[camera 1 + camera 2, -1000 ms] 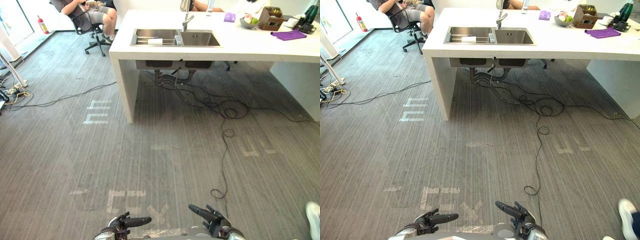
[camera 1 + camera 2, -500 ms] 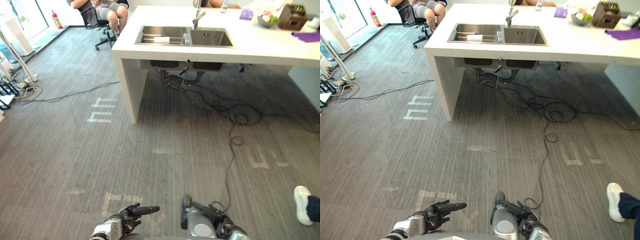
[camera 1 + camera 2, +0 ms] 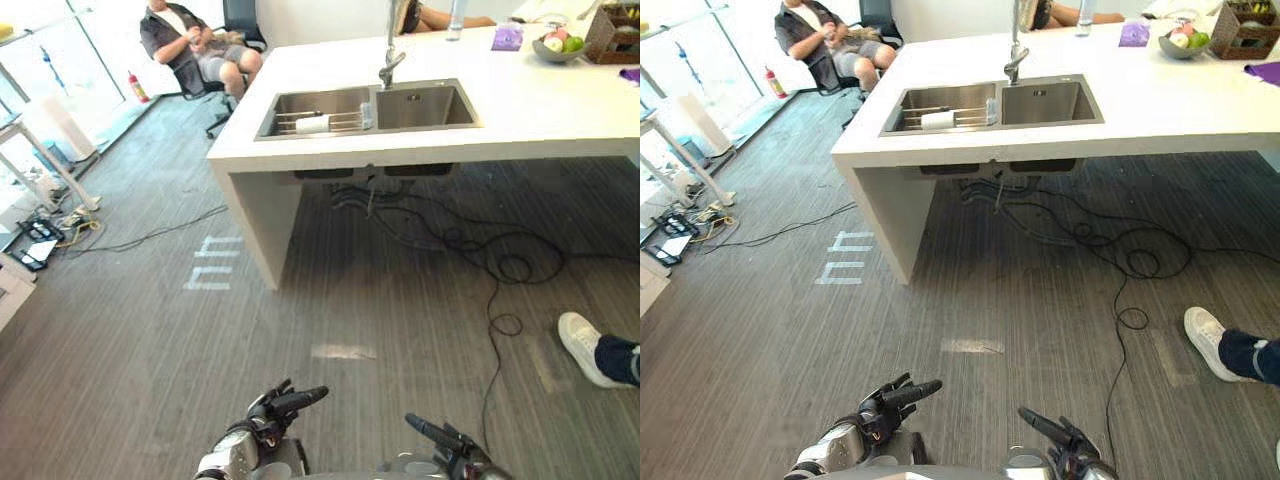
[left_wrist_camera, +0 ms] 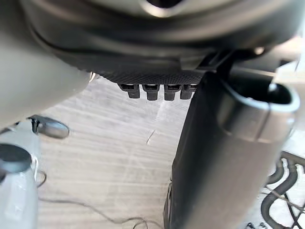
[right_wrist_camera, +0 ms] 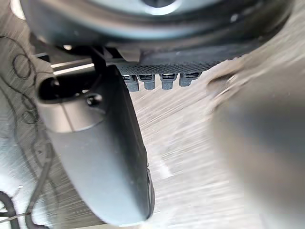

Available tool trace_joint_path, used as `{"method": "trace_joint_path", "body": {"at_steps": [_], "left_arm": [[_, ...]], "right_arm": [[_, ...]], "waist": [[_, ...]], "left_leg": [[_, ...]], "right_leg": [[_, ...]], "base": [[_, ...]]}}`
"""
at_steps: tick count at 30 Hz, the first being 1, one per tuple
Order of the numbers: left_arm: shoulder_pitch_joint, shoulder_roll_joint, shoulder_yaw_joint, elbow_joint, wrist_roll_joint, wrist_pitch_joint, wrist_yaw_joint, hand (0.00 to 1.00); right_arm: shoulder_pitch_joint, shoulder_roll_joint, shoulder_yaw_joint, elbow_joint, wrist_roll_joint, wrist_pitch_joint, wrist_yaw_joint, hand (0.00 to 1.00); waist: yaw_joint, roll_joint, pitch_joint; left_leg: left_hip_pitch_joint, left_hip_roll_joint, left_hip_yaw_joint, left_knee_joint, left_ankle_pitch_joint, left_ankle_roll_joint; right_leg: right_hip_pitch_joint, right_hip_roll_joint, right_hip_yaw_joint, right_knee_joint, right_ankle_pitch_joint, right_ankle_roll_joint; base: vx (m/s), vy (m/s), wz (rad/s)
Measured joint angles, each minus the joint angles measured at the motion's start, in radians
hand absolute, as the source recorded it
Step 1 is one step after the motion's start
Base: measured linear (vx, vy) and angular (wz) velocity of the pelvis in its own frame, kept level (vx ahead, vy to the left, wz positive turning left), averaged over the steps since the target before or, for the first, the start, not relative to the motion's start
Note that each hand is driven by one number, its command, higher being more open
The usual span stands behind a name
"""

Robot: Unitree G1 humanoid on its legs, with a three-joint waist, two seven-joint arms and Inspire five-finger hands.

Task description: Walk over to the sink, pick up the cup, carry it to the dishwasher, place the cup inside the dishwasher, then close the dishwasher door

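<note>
**Cup far ahead in the sink, both hands empty**

The cup [image 3: 312, 124] seems to lie on its side on a rack in the left basin of the sink [image 3: 430, 108], well ahead of the robot, with its long axis across the view. The left hand [image 3: 262, 418] and right hand [image 3: 455, 455] hang low, fingers loosely spread, holding nothing. The left looks slightly nearer. The cup's mouth is too small to make out.
</note>
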Motion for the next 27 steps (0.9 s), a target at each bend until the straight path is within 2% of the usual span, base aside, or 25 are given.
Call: {"method": "trace_joint_path", "body": {"at_steps": [1, 2, 3, 4, 5, 6, 7, 9, 10, 11, 12, 13, 14, 15, 16, 17, 18, 19, 21, 22, 23, 24, 25, 26, 27], "left_arm": [[0.003, -0.001, -0.002, -0.005, -0.028, 0.003, 0.001, 1.00], [0.000, -0.001, -0.002, -0.008, -0.041, 0.006, 0.003, 1.00], [-0.009, 0.000, -0.005, -0.011, -0.068, 0.009, 0.013, 1.00], [-0.015, 0.007, -0.009, -0.010, -0.074, 0.012, 0.028, 1.00], [-0.015, 0.011, -0.009, -0.009, -0.076, 0.013, 0.031, 1.00], [-0.016, 0.015, -0.008, -0.009, -0.078, 0.013, 0.033, 1.00], [-0.021, 0.020, -0.006, -0.009, -0.090, 0.010, 0.043, 1.00], [-0.030, 0.026, 0.003, -0.004, -0.091, 0.009, 0.052, 1.00], [-0.030, 0.030, 0.007, -0.004, -0.102, 0.009, 0.050, 1.00], [-0.030, 0.032, 0.017, -0.002, -0.110, 0.014, 0.050, 1.00], [-0.026, 0.034, 0.026, 0.003, -0.110, 0.024, 0.049, 1.00], [-0.025, 0.037, 0.031, 0.007, -0.111, 0.028, 0.048, 1.00], [-0.024, 0.047, 0.033, 0.016, -0.112, 0.036, 0.046, 1.00], [-0.021, 0.054, 0.033, 0.025, -0.113, 0.040, 0.044, 1.00], [-0.009, 0.054, 0.032, 0.034, -0.134, 0.044, 0.046, 1.00], [-0.005, 0.054, 0.030, 0.033, -0.144, 0.046, 0.048, 1.00], [-0.003, 0.056, 0.028, 0.034, -0.162, 0.047, 0.050, 1.00], [0.000, 0.063, 0.027, 0.039, -0.189, 0.047, 0.053, 1.00], [0.001, 0.066, 0.011, 0.042, -0.212, 0.047, 0.053, 1.00], [-0.002, 0.066, -0.003, 0.045, -0.216, 0.051, 0.053, 1.00], [-0.002, 0.066, -0.007, 0.047, -0.215, 0.054, 0.053, 1.00], [-0.005, 0.080, -0.014, 0.058, -0.198, 0.065, 0.049, 1.00], [-0.009, 0.089, -0.020, 0.058, -0.183, 0.072, 0.049, 1.00], [-0.013, 0.086, -0.009, 0.063, -0.174, 0.073, 0.051, 1.00], [-0.004, 0.065, 0.013, 0.068, -0.160, 0.065, 0.055, 1.00]], "right_arm": [[-0.012, 0.002, 0.000, -0.002, 0.000, 0.000, 0.009, 1.00], [-0.015, 0.002, 0.000, -0.003, 0.000, 0.000, 0.013, 1.00], [-0.013, 0.000, 0.000, -0.002, 0.000, 0.000, 0.023, 1.00], [-0.009, 0.002, 0.006, 0.002, 0.000, 0.000, 0.034, 1.00], [-0.005, 0.001, 0.012, 0.002, 0.000, 0.000, 0.040, 1.00], [0.001, -0.002, 0.026, 0.004, -0.003, 0.000, 0.057, 1.00], [0.000, -0.002, 0.037, 0.011, -0.023, 0.000, 0.074, 1.00], [-0.003, 0.003, 0.053, 0.031, -0.045, 0.000, 0.092, 1.00], [-0.004, 0.003, 0.055, 0.035, -0.069, -0.009, 0.095, 1.00], [-0.009, 0.001, 0.056, 0.043, -0.069, -0.008, 0.097, 1.00], [-0.010, 0.002, 0.056, 0.062, -0.069, -0.007, 0.095, 1.00], [-0.014, 0.004, 0.055, 0.065, -0.067, -0.007, 0.093, 1.00], [-0.019, 0.010, 0.046, 0.060, -0.057, -0.011, 0.093, 1.00], [-0.023, 0.012, 0.043, 0.061, -0.054, -0.011, 0.092, 1.00], [-0.025, 0.011, 0.042, 0.062, -0.045, -0.014, 0.088, 1.00], [-0.025, 0.012, 0.039, 0.066, -0.037, -0.016, 0.086, 1.00], [-0.030, 0.012, 0.035, 0.072, -0.026, -0.020, 0.084, 1.00], [-0.038, 0.009, 0.035, 0.073, -0.018, -0.020, 0.081, 1.00], [-0.042, 0.001, 0.032, 0.071, -0.004, -0.027, 0.081, 1.00], [-0.042, 0.003, 0.020, 0.070, 0.027, -0.039, 0.080, 1.00], [-0.040, 0.009, 0.011, 0.072, 0.041, -0.044, 0.077, 1.00], [-0.019, 0.029, -0.012, 0.078, 0.059, -0.045, 0.072, 1.00], [0.011, 0.055, -0.031, 0.100, 0.067, -0.052, 0.067, 1.00], [0.018, 0.062, -0.036, 0.121, 0.075, -0.054, 0.067, 1.00], [0.024, 0.066, -0.036, 0.141, 0.087, -0.048, 0.068, 1.00]], "waist": [[0.004, 0.002, 0.005], [0.007, 0.004, 0.008], [0.007, 0.005, 0.017], [0.007, -0.007, 0.029], [0.006, -0.009, 0.030], [0.004, -0.025, 0.037], [0.005, -0.040, 0.043], [0.005, -0.041, 0.044], [0.005, -0.042, 0.045], [0.007, -0.056, 0.042], [0.018, -0.070, 0.019], [0.019, -0.086, 0.013], [0.017, -0.125, 0.006], [0.017, -0.150, 0.000], [0.016, -0.156, -0.007], [0.015, -0.153, -0.009], [0.015, -0.146, -0.006], [0.015, -0.141, -0.005], [0.014, -0.120, 0.004], [0.010, -0.103, 0.013], [0.009, -0.103, 0.013], [0.008, -0.118, 0.008], [0.014, -0.148, -0.003], [0.020, -0.162, -0.006], [0.033, -0.117, -0.016]], "left_leg": [[-0.002, -0.014, -0.011, -0.154, 0.043, -0.029], [-0.012, -0.011, -0.024, -0.176, 0.045, -0.030], [-0.021, 0.000, -0.017, -0.164, 0.047, -0.027], [-0.006, 0.006, 0.024, -0.124, 0.114, 0.000], [0.007, 0.005, 0.046, -0.120, 0.141, 0.018], [0.024, -0.017, 0.066, -0.119, 0.181, 0.056], [0.020, -0.045, 0.064, -0.095, 0.188, 0.067], [-0.004, -0.057, 0.058, -0.034, 0.180, 0.079], [-0.014, -0.066, 0.058, 0.005, 0.154, 0.113], [-0.018, -0.078, 0.067, 0.037, 0.113, 0.132], [-0.008, -0.102, 0.081, 0.026, 0.090, 0.148], [0.001, -0.123, 0.086, 0.019, 0.082, 0.158], [0.032, -0.173, 0.090, 0.001, 0.067, 0.168], [0.062, -0.205, 0.089, -0.007, 0.055, 0.172], [0.117, -0.221, 0.074, -0.013, 0.030, 0.185], [0.137, -0.220, 0.068, -0.017, 0.021, 0.185], [0.167, -0.214, 0.060, -0.024, 0.008, 0.184], [0.211, -0.205, 0.044, -0.052, 0.003, 0.179], [0.253, -0.167, 0.015, -0.083, -0.001, 0.160], [0.269, -0.135, -0.018, -0.091, 0.000, 0.148], [0.268, -0.128, -0.041, -0.089, 0.002, 0.142], [0.270, -0.137, -0.086, -0.081, 0.000, 0.122], [0.291, -0.159, -0.138, -0.082, -0.023, 0.090], [0.307, -0.170, -0.160, -0.083, -0.033, 0.079], [0.309, -0.130, -0.156, -0.083, -0.042, 0.064]], "right_leg": [[0.024, 0.007, 0.023, -0.026, 0.002, 0.008], [0.039, 0.012, 0.032, -0.042, 0.002, 0.017], [0.074, 0.018, 0.042, -0.063, -0.010, 0.040], [0.111, 0.006, 0.054, -0.064, -0.033, 0.068], [0.127, -0.008, 0.059, -0.061, -0.048, 0.079], [0.135, -0.042, 0.068, -0.039, -0.079, 0.100], [0.127, -0.071, 0.077, -0.010, -0.105, 0.110], [0.114, -0.092, 0.079, 0.030, -0.109, 0.110], [0.107, -0.103, 0.081, 0.059, -0.109, 0.110], [0.083, -0.126, 0.086, 0.124, -0.116, 0.111], [0.023, -0.173, 0.088, 0.250, -0.137, 0.144], [-0.016, -0.205, 0.087, 0.340, -0.146, 0.160], [-0.089, -0.273, 0.096, 0.518, -0.133, 0.184], [-0.125, -0.316, 0.115, 0.631, -0.092, 0.221], [-0.165, -0.336, 0.150, 0.765, 0.040, 0.240], [-0.181, -0.337, 0.156, 0.813, 0.036, 0.240], [-0.211, -0.337, 0.147, 0.871, -0.026, 0.218], [-0.247, -0.336, 0.097, 0.884, -0.112, 0.195], [-0.306, -0.304, -0.004, 0.757, -0.177, 0.165], [-0.329, -0.259, -0.025, 0.584, -0.177, 0.159], [-0.332, -0.240, -0.012, 0.484, -0.166, 0.167], [-0.328, -0.222, 0.037, 0.316, -0.076, 0.169], [-0.325, -0.234, 0.070, 0.256, 0.115, 0.164], [-0.310, -0.249, 0.054, 0.274, 0.066, 0.147], [-0.294, -0.213, 0.039, 0.266, 0.057, 0.141]], "base": [[0.36, 0.121, -0.57], [0.37, 0.155, -0.47], [0.36, 0.203, -0.34], [0.36, 0.222, -0.28], [0.39, 0.250, -0.24], [0.39, 0.232, -0.23], [0.38, 0.212, -0.22], [0.30, 0.147, -0.11], [0.32, 0.178, -0.04], [0.32, 0.186, -0.07], [0.38, 0.189, -0.04], [0.38, 0.165, 0.05], [0.32, 0.119, 0.17], [0.41, 0.138, 0.28], [0.36, 0.091, 0.23], [0.35, 0.081, 0.20], [0.26, 0.030, 0.17], [0.31, -0.001, 0.22], [0.34, -0.065, 0.38], [0.26, -0.096, 0.57], [0.25, -0.138, 1.04], [0.27, -0.215, 1.36], [0.29, -0.273, 1.39], [0.30, -0.333, 0.89], [0.26, -0.300, 0.32]]}}
